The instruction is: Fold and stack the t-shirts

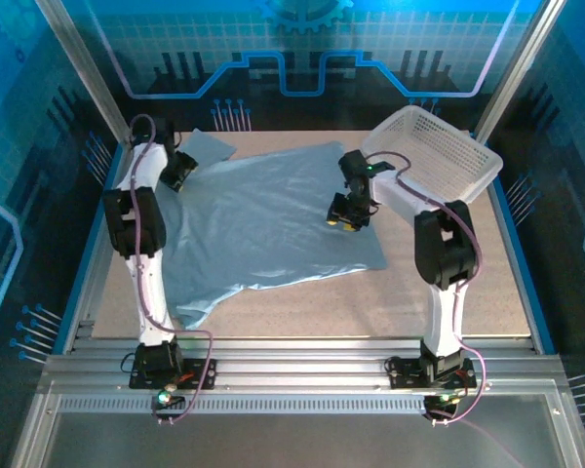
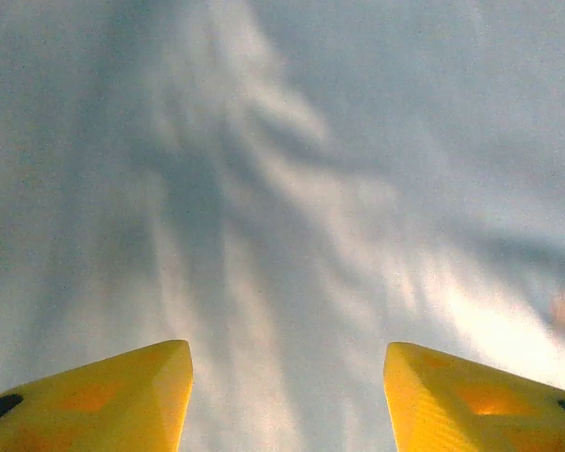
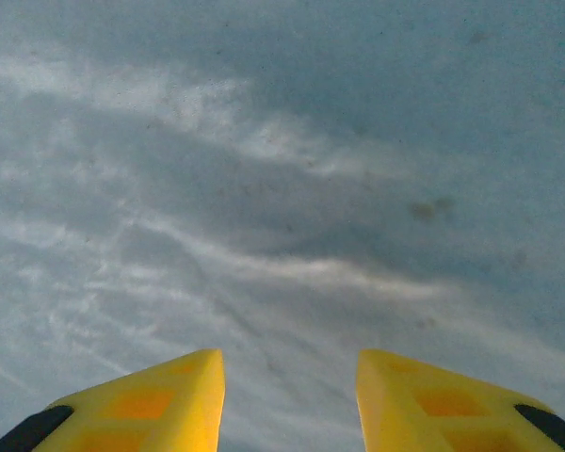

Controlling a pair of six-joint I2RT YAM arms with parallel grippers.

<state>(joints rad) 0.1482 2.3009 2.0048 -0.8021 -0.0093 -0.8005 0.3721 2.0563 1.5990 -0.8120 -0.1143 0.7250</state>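
- One t-shirt lies spread on desk, basket far right
- Left tool: open, over shirt's far-left edge
- Right tool: open, over shirt's right side

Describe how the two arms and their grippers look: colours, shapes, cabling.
Both the left arm and right arm have white tubular links joined by bulky black joint housings. A mauve cable loops loosely along each. A green light glows near the right wrist. The left gripper and right gripper have yellow wedge-shaped fingers with shallow recessed pockets and black outer patches.
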